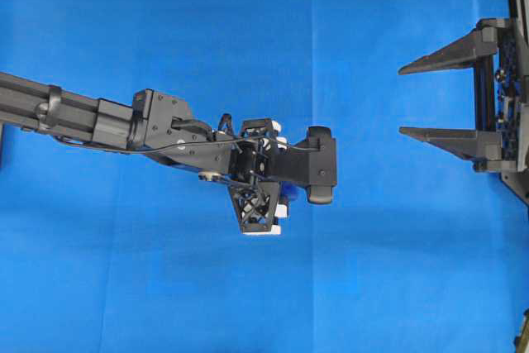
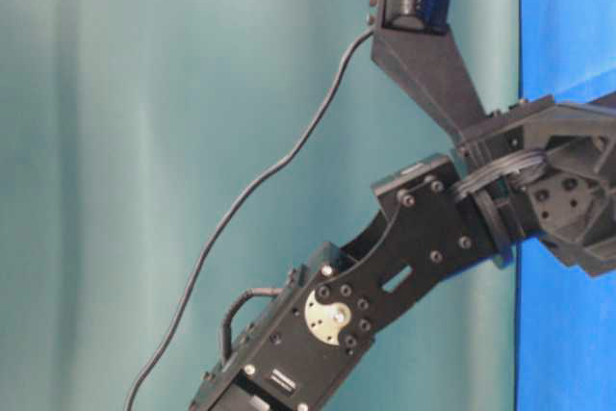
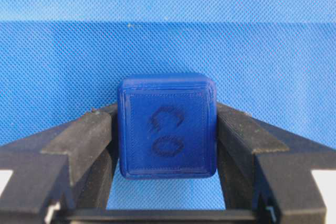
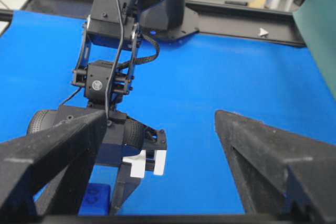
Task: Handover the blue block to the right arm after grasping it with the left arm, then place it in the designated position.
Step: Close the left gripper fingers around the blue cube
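Observation:
The blue block (image 3: pixel 167 125) is a small dark-blue cube with dark marks on its face. It sits between the two black fingers (image 3: pixel 84 137) of my left gripper (image 3: pixel 167 113), which press on both of its sides. In the overhead view the left gripper (image 1: pixel 279 178), on white brackets, points down at mid-table and partly hides the block. In the right wrist view the block (image 4: pixel 96 198) shows low beside a left finger. My right gripper (image 1: pixel 400 100) is all black, wide open and empty at the right edge, apart from the left arm. It also shows in the right wrist view (image 4: pixel 160 115).
Blue cloth (image 1: pixel 248 22) covers the table. The left forearm (image 1: pixel 74 117) reaches in from the left edge. The table-level view shows the left arm's wrist links (image 2: pixel 414 228) and a cable against a teal backdrop (image 2: pixel 144 141). The arm base and frame rail (image 4: pixel 220 27) stand beyond the cloth.

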Robot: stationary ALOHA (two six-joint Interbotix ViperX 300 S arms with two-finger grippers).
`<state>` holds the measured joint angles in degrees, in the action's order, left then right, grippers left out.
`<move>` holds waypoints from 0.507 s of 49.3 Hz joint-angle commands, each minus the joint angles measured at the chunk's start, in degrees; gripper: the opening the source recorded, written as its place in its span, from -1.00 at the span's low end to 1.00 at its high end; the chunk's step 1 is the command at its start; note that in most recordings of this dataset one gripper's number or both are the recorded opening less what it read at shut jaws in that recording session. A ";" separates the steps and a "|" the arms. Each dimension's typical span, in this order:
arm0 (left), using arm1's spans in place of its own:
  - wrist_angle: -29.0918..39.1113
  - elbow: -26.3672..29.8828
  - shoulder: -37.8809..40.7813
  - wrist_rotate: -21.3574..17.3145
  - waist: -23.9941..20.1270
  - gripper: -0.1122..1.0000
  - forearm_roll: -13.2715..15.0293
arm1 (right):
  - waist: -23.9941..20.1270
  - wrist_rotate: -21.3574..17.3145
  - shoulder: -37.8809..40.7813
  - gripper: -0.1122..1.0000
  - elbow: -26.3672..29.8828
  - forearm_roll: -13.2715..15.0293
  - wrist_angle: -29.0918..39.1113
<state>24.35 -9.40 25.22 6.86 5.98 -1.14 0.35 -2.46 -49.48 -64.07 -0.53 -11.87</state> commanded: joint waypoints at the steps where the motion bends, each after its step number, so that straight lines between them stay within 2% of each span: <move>1: -0.09 1.14 -1.14 0.09 0.00 0.03 -0.18 | 0.00 -0.09 0.35 0.94 1.58 -0.09 -0.44; 25: 2.55 1.58 -4.57 0.00 0.26 0.03 -0.18 | 0.00 -0.09 0.53 0.94 1.76 -0.09 -0.53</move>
<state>26.72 -9.23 24.61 7.12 6.15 -1.14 0.35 -2.46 -49.22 -63.98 -0.53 -11.78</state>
